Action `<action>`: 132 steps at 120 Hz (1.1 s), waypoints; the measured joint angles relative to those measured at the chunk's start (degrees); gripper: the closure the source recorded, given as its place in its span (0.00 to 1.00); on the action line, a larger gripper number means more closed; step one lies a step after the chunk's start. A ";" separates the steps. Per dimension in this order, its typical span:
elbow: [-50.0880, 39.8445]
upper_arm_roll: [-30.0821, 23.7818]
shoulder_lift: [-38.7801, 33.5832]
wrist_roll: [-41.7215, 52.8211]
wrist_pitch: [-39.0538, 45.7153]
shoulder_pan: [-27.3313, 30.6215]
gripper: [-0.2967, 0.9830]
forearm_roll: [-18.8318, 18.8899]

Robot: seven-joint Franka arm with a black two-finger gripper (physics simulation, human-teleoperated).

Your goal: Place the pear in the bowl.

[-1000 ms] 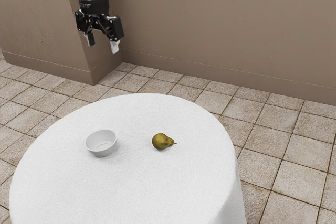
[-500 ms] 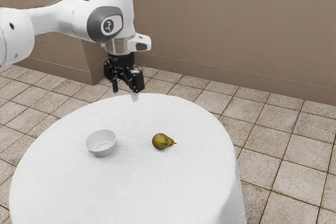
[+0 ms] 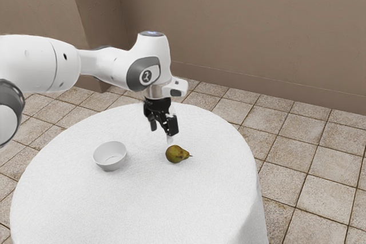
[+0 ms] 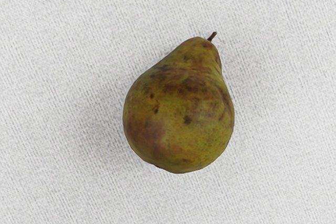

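– And here's the pincer [image 3: 162, 132], fingers apart, nothing between them, with the pear [image 3: 176, 154] lying on the desk [image 3: 143, 204], below and near its tips!
– Touching?
– Apart, it seems, though the angle makes that gap hard to judge.
– And since the last look?
– Down it's come, in from the desk's far edge toward the pear! Pear and bowl [image 3: 107, 164] haven't budged; the pear's outside the bowl.
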 joint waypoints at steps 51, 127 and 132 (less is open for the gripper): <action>-5.48 -1.56 2.70 13.17 9.49 0.00 0.23 -4.88; -5.15 -1.26 6.42 23.25 17.51 1.14 0.23 -5.39; -4.97 -1.27 6.69 23.63 17.80 1.14 0.23 -5.41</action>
